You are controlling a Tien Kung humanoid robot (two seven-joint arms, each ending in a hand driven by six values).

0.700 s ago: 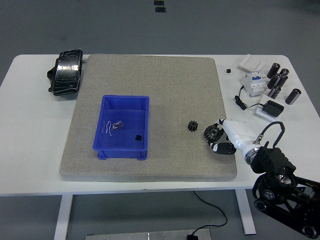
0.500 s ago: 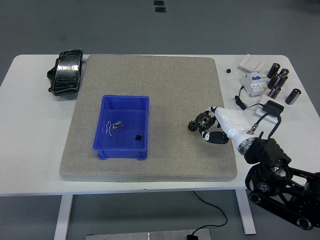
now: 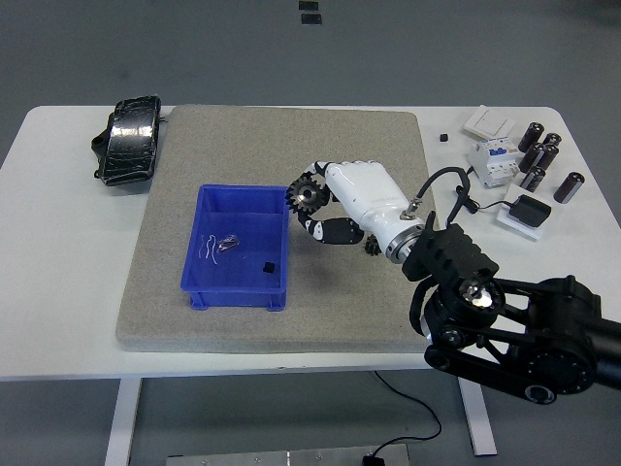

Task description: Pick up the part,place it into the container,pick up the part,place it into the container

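My right hand (image 3: 335, 199) gripping a black gear (image 3: 303, 197) in its fingers, hovering beside the blue container's (image 3: 238, 288) right rim, over the grey mat (image 3: 291, 136).

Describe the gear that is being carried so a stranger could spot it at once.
Start at the grey mat and find the blue bin on its left half. Just off the bin's upper right corner, the white right robot hand pinches a black toothed gear. It is larger than the small gear half hidden behind the wrist.
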